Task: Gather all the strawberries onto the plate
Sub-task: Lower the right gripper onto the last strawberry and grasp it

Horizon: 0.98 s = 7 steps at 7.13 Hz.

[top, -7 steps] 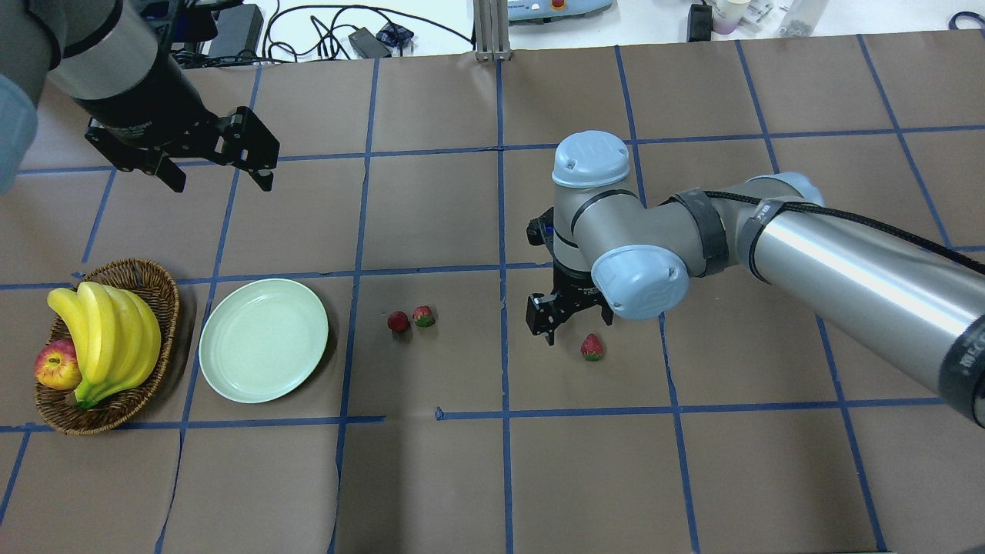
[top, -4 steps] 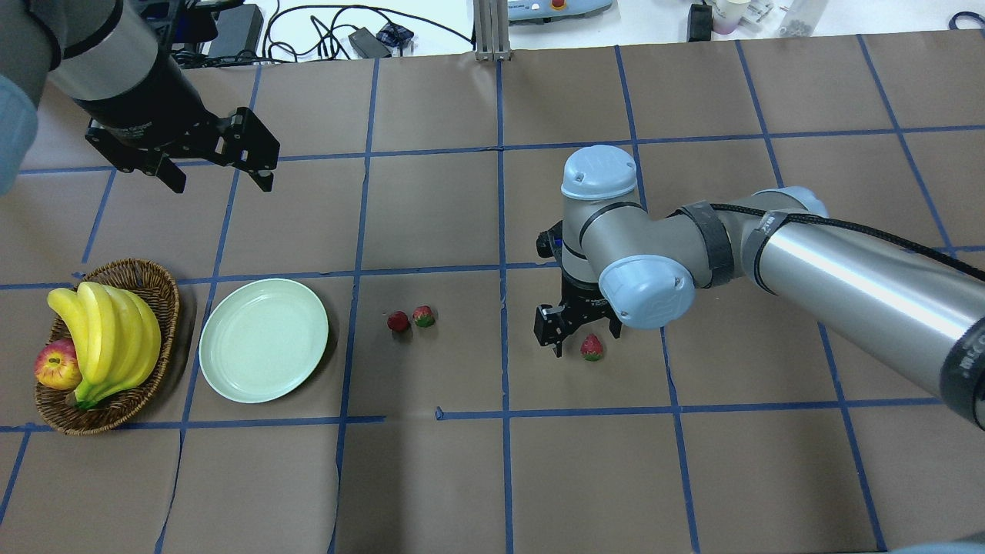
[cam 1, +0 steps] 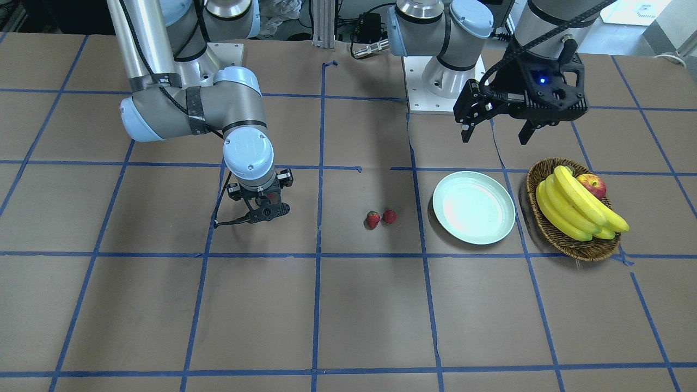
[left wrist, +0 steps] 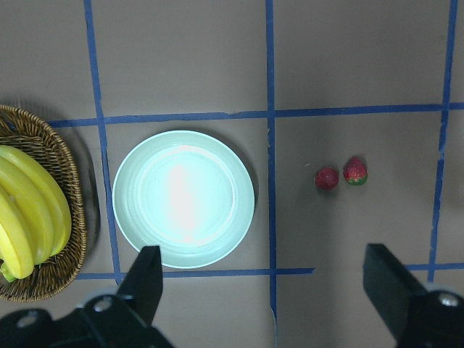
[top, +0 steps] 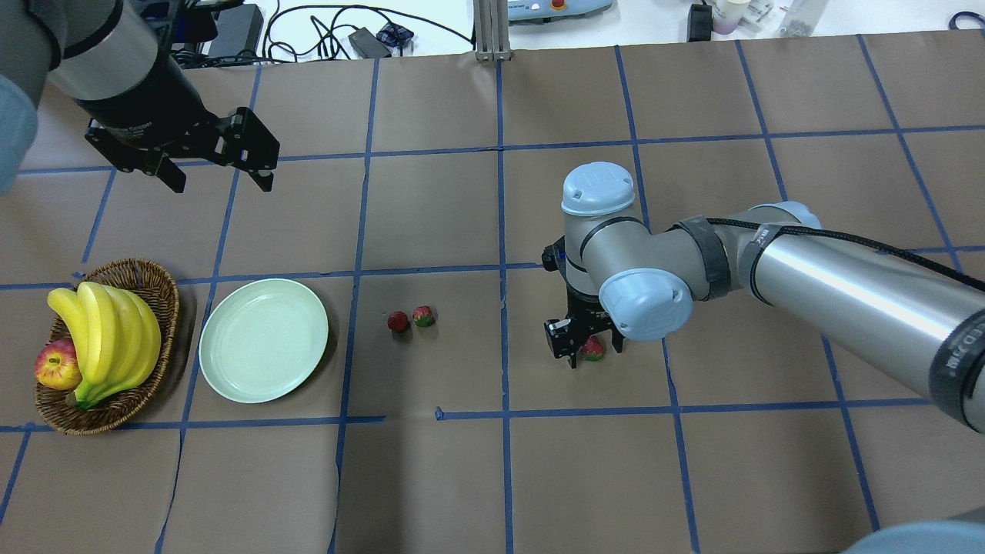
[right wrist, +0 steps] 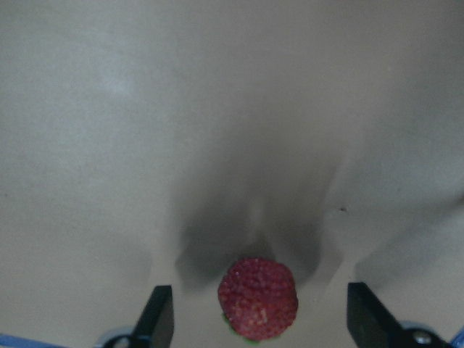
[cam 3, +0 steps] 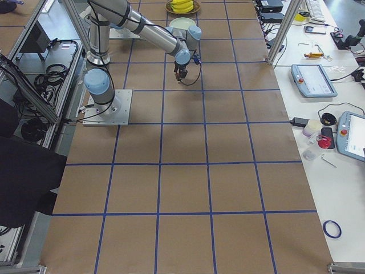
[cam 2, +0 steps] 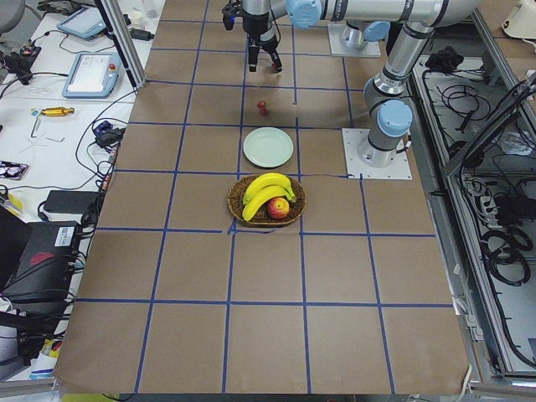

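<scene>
At 11 o'clock of the plate (top: pixel 264 340), the left gripper (top: pixel 222 182) hangs wide open and empty. Two strawberries (top: pixel 398 322) lie at the plate's 3 o'clock. Farther along at 3, the right gripper (top: pixel 591 355) straddles the third berry (right wrist: pixel 258 297), jaws apart and gripping nothing. If they close too high or off-centre, the berry could squirt out sideways.

No text, brand, number or sign can be read in any view: the pale marking on the black band (top: pixel 956 355) around the silver right arm (top: pixel 846 285) is too small to make out, and the blue-grey touchscreen pendant (cam 3: pixel 311 80) on the white side bench (cam 3: pixel 342 188) shows nothing legible.
</scene>
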### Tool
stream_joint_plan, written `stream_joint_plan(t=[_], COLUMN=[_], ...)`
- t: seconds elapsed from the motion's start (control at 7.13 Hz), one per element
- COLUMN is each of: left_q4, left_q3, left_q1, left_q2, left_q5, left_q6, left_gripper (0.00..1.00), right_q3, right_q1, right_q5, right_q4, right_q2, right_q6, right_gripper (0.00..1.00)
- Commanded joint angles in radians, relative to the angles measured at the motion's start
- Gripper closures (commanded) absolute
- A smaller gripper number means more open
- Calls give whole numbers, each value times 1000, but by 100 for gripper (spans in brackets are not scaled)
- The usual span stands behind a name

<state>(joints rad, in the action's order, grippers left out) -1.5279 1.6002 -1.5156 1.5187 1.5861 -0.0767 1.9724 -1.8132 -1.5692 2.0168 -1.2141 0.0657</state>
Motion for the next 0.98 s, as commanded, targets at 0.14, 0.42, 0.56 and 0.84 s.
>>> stream_joint_plan(t=[0.14, 0.42, 0.56, 0.84], left_q4=[0, 0, 0, 0], left_q3=[0, 0, 0, 0], left_q1=[0, 0, 0, 0], left_q2=[0, 0, 0, 1], left_q5=[0, 0, 0, 0], left_q6=[0, 0, 0, 2], left_gripper=[0, 0, 0, 0], right_q3=[-4, -59, -125, -193], right_q1=[0, 0, -1, -55], right_q5=[-2, 33, 137, 249], right_q4=[11, 46, 46, 101], right_q2=[1, -1, 13, 94], right_q6=[-6, -64, -126, -272], right_gripper=[94, 100, 100, 100])
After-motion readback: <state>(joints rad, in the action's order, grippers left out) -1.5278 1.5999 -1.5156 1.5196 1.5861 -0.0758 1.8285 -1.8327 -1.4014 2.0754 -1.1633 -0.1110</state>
